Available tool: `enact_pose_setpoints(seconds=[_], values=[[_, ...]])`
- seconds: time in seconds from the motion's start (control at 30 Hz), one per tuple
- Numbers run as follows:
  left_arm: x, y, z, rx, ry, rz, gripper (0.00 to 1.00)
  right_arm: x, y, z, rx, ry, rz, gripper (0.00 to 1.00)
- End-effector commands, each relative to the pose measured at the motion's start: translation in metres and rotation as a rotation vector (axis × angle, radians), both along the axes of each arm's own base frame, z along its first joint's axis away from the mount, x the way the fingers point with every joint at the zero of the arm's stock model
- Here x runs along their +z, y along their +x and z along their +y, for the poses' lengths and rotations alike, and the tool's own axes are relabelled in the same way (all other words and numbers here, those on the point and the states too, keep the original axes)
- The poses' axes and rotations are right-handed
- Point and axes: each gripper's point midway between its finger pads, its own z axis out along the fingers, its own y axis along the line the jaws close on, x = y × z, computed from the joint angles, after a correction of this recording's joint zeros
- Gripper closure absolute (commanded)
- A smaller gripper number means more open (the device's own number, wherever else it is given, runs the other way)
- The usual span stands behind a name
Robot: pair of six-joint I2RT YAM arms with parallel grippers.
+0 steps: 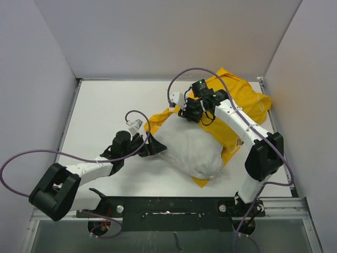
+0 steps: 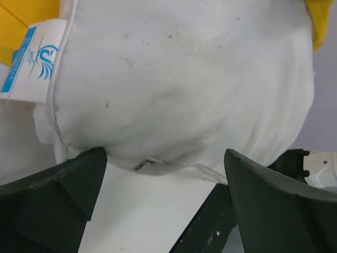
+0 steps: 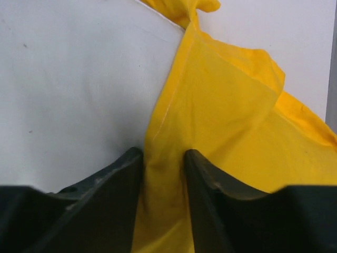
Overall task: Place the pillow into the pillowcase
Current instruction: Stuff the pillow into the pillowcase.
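White table (image 1: 105,110) | pillow (image 1: 189,150) seen straight ahead of left gripper (image 1: 149,145), jaws wide apart | pillowcase (image 1: 239,97) hem between closing jaws of right gripper (image 1: 190,114)

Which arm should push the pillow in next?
Left, probably: the left gripper is open at the bare end of the pillow, while the right gripper is closing on the pillowcase edge.
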Motion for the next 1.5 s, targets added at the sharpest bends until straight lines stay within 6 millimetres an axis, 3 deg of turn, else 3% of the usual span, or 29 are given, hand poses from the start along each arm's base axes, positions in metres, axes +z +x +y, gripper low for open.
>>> enact_pose_setpoints(seconds=[0.0,0.1,0.17,0.23,0.3,0.37,0.47,0.63,0.77,0.9,1.0,1.17,1.27,1.37,1.47], values=[[0.036,0.034,-0.024,-0.005,-0.093,-0.104,0.08,0.024,0.029,-0.007,-0.085,-0.041,-0.149,0.72],[0.038,0.05,-0.038,-0.036,-0.1,-0.132,0.2,0.034,0.023,0.0,-0.061,-0.026,-0.151,0.9],[0.043,0.06,-0.047,-0.06,-0.107,-0.167,0.26,0.037,0.013,0.006,-0.029,-0.008,-0.124,0.94],[0.048,0.068,-0.057,-0.099,-0.118,-0.224,0.4,0.041,0.0,0.016,0.018,0.043,-0.076,0.97],[0.058,0.07,-0.065,-0.139,-0.154,-0.294,0.55,0.046,-0.022,0.03,0.104,0.129,0.003,0.99],[0.068,0.069,-0.073,-0.169,-0.192,-0.375,0.63,0.05,-0.048,0.045,0.191,0.228,0.1,1.0],[0.081,0.06,-0.087,-0.207,-0.21,-0.497,0.68,0.059,-0.077,0.067,0.288,0.365,0.231,1.0],[0.097,0.039,-0.108,-0.241,-0.236,-0.703,0.78,0.073,-0.096,0.079,0.351,0.529,0.364,1.0],[0.076,0.045,-0.108,-0.206,-0.217,-0.67,0.78,0.052,-0.092,0.066,0.279,0.563,0.421,1.0],[0.047,0.055,-0.099,-0.152,-0.188,-0.596,0.72,0.017,-0.1,0.049,0.248,0.497,0.442,0.91],[0.031,0.058,-0.082,-0.104,-0.17,-0.527,0.58,0.017,-0.112,0.035,0.26,0.499,0.421,0.79],[0.025,0.052,-0.048,-0.095,-0.212,-0.422,0.43,0.068,-0.133,0.013,0.344,0.674,0.322,0.42],[0.03,0.05,-0.024,-0.075,-0.249,-0.391,0.25,0.093,-0.149,-0.003,0.396,0.77,0.239,0.2],[0.038,0.045,-0.008,-0.067,-0.25,-0.407,0.03,0.11,-0.147,-0.026,0.355,0.864,0.14,0.0],[0.042,0.039,0.004,-0.047,-0.197,-0.429,0.02,0.113,-0.137,-0.052,0.243,0.925,0.063,0.02]])
